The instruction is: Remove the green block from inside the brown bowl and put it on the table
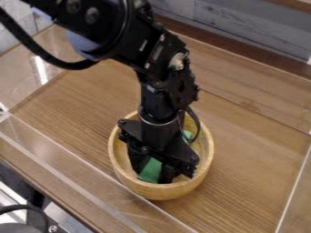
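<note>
A light tan wooden bowl, the brown bowl [187, 187], sits near the front of the table [85, 109]. My black gripper [155, 164] reaches straight down into it. The green block [149, 169] shows between the fingers, and the jaws are shut on it, low inside the bowl. A second patch of green shows at the bowl's far inner wall, behind the gripper. Most of the block is hidden by the fingers.
Low clear acrylic walls [73, 173] run along the table's front and left edges. The black arm [122, 36] slants in from the upper left over the table. Bare wood-grain surface lies left and right of the bowl.
</note>
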